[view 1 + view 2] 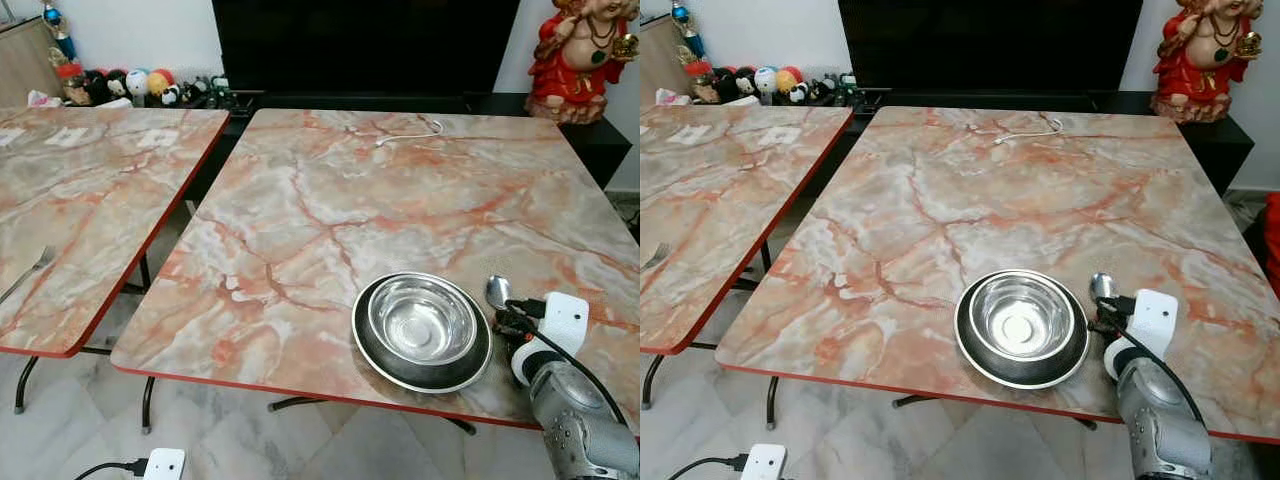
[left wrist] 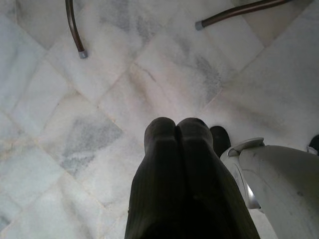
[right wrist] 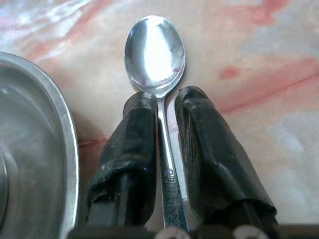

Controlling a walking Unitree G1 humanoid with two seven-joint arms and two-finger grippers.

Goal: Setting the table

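Marble bench (image 1: 330, 200), near edge: right tool (image 3: 163, 107) open around spoon (image 3: 155, 50) handle just beside steel bowl (image 1: 422, 322). Careless move risks clipping bowl. Left tool (image 2: 177, 144) closed, empty.

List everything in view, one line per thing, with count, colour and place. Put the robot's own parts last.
Tables: 2, pink-orange marble pattern with red edges; main one ahead, second to its left.
Bowl: 1, steel, sitting in the plate near the main table's front edge.
Plate: 1, steel, under the bowl.
Spoon: 1, steel, just right of the plate, handle between the right gripper's fingers.
Fork: 1, steel, on the left table.
Hook: 1, white, far side of the main table.
Statue: 1, red and gold, far right.
Toys: several, mixed colours, far left.
Left wrist camera: 1, white, above the floor.
Left gripper: black, fingers together, above the floor tiles.
Right gripper: black, open around the spoon.
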